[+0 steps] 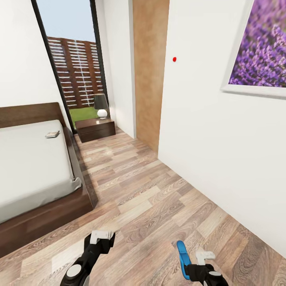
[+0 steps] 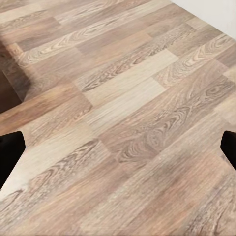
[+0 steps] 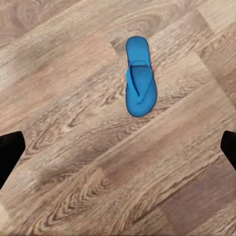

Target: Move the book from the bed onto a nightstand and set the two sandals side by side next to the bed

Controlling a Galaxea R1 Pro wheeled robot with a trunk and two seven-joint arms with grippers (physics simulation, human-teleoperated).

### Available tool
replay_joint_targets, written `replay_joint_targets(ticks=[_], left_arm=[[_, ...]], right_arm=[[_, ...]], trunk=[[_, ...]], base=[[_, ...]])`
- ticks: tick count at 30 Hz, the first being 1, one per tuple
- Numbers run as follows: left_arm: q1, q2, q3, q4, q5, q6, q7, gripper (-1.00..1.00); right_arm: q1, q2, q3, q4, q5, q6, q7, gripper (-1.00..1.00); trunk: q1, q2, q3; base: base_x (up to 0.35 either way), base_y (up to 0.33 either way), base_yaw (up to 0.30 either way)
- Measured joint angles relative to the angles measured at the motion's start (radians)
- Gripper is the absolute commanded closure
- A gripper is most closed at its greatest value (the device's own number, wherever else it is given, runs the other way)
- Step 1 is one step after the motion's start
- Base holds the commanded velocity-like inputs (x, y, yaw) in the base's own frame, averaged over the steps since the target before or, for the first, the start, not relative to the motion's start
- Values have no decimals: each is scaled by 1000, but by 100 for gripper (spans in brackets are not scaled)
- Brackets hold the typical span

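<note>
Below, both the left hand (image 2: 118, 147) and right hand (image 3: 118, 147) hover wide, empty, above floor.

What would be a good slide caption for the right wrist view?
Right claw open above the wood floor, with one blue sandal lying flat ahead of it.

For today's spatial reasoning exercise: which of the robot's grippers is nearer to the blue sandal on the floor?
Right. The right gripper hangs just beside the blue sandal, with its wrist view looking down on it. The left gripper is farther off, toward the bed.
</note>
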Motion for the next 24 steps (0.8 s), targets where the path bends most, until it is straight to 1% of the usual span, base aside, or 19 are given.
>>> replay_joint_targets(ticks=[2, 3, 4, 5, 6, 7, 9, 12, 16, 18, 24], left_arm=[[0, 0, -1, 0, 0, 1, -1, -100], [0, 0, -1, 0, 0, 2, -1, -100], [0, -1, -2, -1, 0, 5, 0, -100], [0, -1, -5, -1, 0, 6, 0, -100], [0, -1, -8, -2, 0, 6, 0, -100], [0, -1, -25, -1, 0, 7, 0, -100], [0, -1, -64, -1, 0, 8, 1, -100], [0, 0, -82, -2, 0, 9, 1, -100], [0, 0, -91, -2, 0, 9, 2, -100], [0, 0, -93, -2, 0, 9, 2, -100], [0, 1, -92, -2, 0, 9, 3, -100]], right_arm=[[-2, 2, 0, -3, 1, 5, -1, -100], [-3, 5, 0, -3, 1, 6, -1, -100], [-20, 27, 1, -5, 0, 9, -2, -100], [-45, 39, 1, -6, 0, 9, -2, -100], [-60, 43, 1, -6, 0, 10, -2, -100], [-103, 53, 1, -3, 0, 10, -3, -100], [-151, 64, 0, -1, 0, 14, -3, -100], [-166, 72, 1, -3, 1, 47, -3, -100], [-175, 80, 1, -4, 2, 124, -3, -100], [-176, 81, 1, -4, 3, 147, -3, -100], [-178, 80, 1, 1, 3, 161, -3, -100]], trunk=[[8, -14, -6], [8, -14, -6], [12, -21, -9], [15, -28, -12], [19, -35, -16], [23, -42, -19], [31, -56, -25], [42, -77, -34], [58, -105, -47], [65, -119, -53], [88, -161, -72]], base=[[0, 0, 0], [0, 0, 0], [0, 0, 0], [0, 0, 0], [0, 0, 0], [0, 0, 0], [0, 0, 0], [0, 0, 0], [0, 0, 0], [0, 0, 0], [0, 0, 0]])
